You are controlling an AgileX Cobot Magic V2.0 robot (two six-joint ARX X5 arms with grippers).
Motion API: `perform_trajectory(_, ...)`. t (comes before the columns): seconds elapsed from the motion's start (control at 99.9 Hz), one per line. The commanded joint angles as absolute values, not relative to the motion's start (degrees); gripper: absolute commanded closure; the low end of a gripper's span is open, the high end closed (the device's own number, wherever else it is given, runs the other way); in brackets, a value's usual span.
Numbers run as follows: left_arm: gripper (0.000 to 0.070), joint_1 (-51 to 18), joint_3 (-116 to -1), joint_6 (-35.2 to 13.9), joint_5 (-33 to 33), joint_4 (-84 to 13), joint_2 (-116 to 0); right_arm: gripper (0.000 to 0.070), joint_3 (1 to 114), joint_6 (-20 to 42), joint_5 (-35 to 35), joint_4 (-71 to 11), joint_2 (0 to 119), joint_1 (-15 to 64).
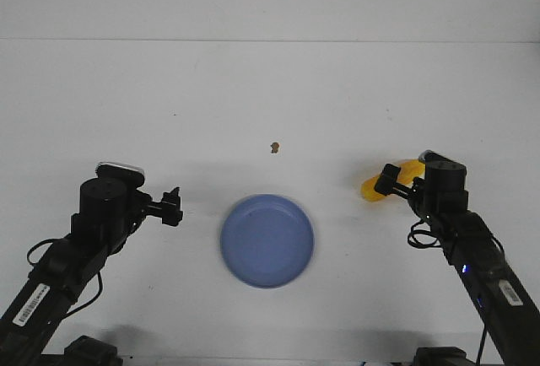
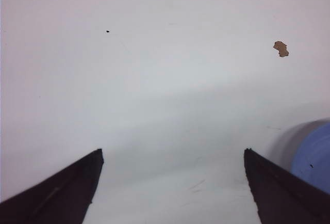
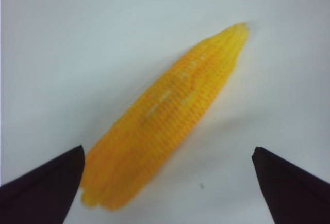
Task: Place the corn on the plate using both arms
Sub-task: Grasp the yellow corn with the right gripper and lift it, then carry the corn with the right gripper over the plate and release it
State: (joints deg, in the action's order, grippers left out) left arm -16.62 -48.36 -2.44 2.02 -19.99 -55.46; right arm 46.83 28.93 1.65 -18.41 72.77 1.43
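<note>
Hovering spread over the corn cob (image 3: 170, 115) on the white counter (image 1: 270, 104), right hand (image 1: 395, 182).
Lying right of the blue plate (image 1: 267, 240), untouched; waiting left of it, left hand (image 1: 174, 206), fingers (image 2: 62, 193) also parted, gripping nothing.

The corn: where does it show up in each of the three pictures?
Front view: corn at right, partly behind the right gripper.
Left wrist view: not in it.
Right wrist view: corn fills the middle, lying diagonally between the open fingers.
Shared landmark: the right gripper's black fingers, beside the corn.
</note>
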Motion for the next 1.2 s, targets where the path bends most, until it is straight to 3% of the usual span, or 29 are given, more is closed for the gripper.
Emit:
perform_trajectory(0.0, 0.0144, -16.8, -49.1, -2.0, 2.2, -19.9, -55.9, 0.0002, 47.7, 32.0, 1.8, -16.4, 75.2, 1.4)
perform_trajectory(0.421, 0.0144, -16.8, -49.1, -2.0, 2.2, -20.0, -55.9, 0.0011, 47.7, 35.2, 6.3, -8.5, 85.4, 0.9)
perform_trajectory(0.471, 0.0144, -16.8, -49.1, -2.0, 2.2, -20.0, -55.8, 0.0088, 47.7, 35.2, 6.4, -8.8, 85.6, 0.9)
perform_trajectory(0.561, 0.0144, -16.8, -49.1, -2.0, 2.2, -20.1, -55.8, 0.0358, 47.7, 35.1, 6.5, -8.8, 85.6, 0.9)
perform_trajectory(0.591, 0.0144, -16.8, -49.1, -2.0, 2.2, -20.1, -55.8, 0.0384, 47.7, 35.0, 6.6, -8.7, 85.5, 0.9)
perform_trajectory(0.881, 0.0144, -16.8, -49.1, -2.0, 2.2, -20.1, -55.8, 0.0385, 47.8, 31.4, 12.9, -9.8, 79.5, 5.1)
perform_trajectory(1.191, 0.0144, -16.8, -49.1, -2.0, 2.2, -20.1, -55.8, 0.0384, 47.8, 30.0, 12.8, -14.0, 69.8, 25.8)
